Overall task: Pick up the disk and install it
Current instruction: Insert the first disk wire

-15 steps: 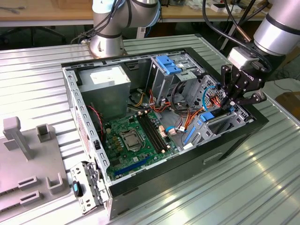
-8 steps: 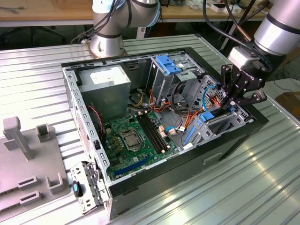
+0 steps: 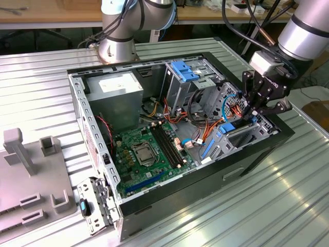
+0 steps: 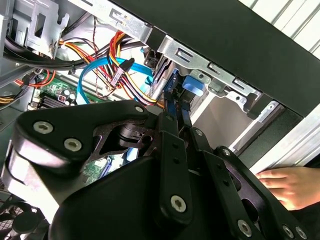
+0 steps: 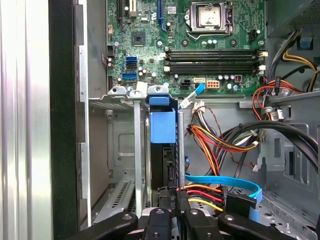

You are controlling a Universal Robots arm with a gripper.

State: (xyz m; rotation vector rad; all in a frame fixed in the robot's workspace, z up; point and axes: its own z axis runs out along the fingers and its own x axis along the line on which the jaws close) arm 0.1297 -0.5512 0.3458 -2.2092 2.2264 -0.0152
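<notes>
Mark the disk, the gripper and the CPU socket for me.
disk [image 5: 163, 127], first wrist view: on the blue carrier face, standing in the drive bay.
gripper [image 3: 255, 111], exterior view: midway between the fingertips, at the drive bay.
CPU socket [image 5: 209, 15], first wrist view: middle of the metal socket frame on the motherboard.

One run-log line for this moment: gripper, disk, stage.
gripper: shut on disk | disk: upright in drive cage of computer case | stage: insertion | note: hand beside case
</notes>
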